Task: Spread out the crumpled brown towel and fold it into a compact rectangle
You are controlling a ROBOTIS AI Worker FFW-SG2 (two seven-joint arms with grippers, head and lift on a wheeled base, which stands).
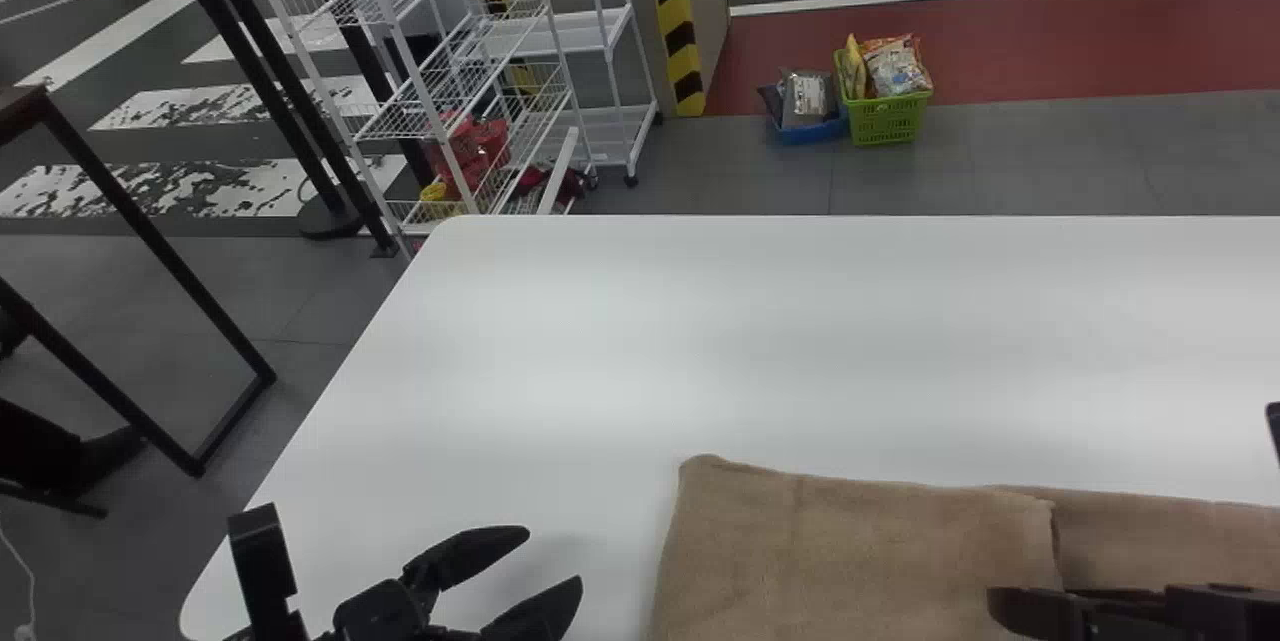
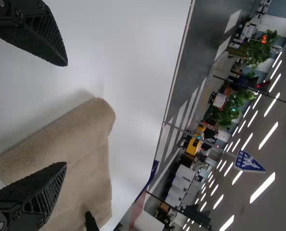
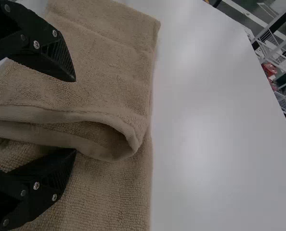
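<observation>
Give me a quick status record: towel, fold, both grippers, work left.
Towel: brown, spread on the white table, partly folded
Fold: left part doubled over, its loose edge bulging up; lower layer extends right
Left gripper: open, left of the towel, empty
Right gripper: open at the loose edge, not gripping
Work left: probably folding in the right part

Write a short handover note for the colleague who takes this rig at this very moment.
Left gripper: open, empty, beside the towel's left end.
Right gripper: open, by the loose edge of the folded-over part.
Brown cloth towel: on the smooth white table, nearer side.
Done: towel looks laid out; its left part is folded over toward the right.
Left: probably fold the right part in, then square the edges.
</observation>
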